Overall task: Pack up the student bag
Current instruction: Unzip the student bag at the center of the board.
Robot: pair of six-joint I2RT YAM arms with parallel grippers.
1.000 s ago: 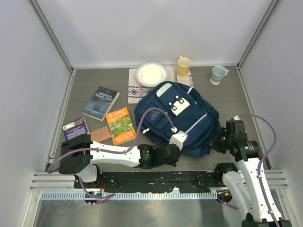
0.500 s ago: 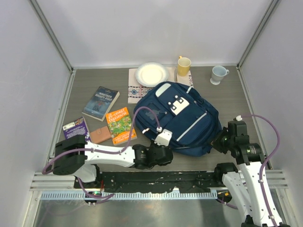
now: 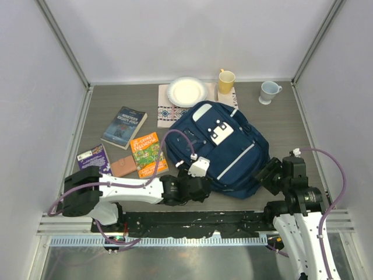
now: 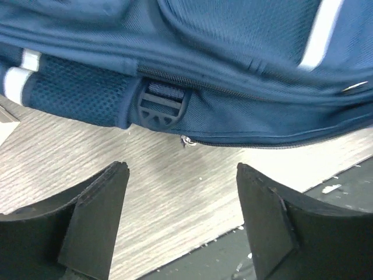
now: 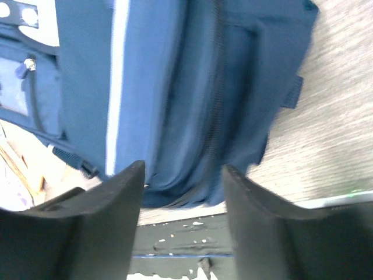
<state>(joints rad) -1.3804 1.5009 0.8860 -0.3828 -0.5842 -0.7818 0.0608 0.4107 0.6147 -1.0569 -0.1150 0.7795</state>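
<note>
Top external: "Nineteen Eighty-Four" book (image 3: pixel 124 127) left of student bag (image 3: pixel 240 141)

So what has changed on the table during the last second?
Both claws opened and let go of the student bag: the left claw slid leftward along its near edge, the right claw drew back slightly. Books, plate and cups stayed put.

Empty, spread fingers (image 5: pixel 96 219) face the student bag (image 5: pixel 175 87).
</note>
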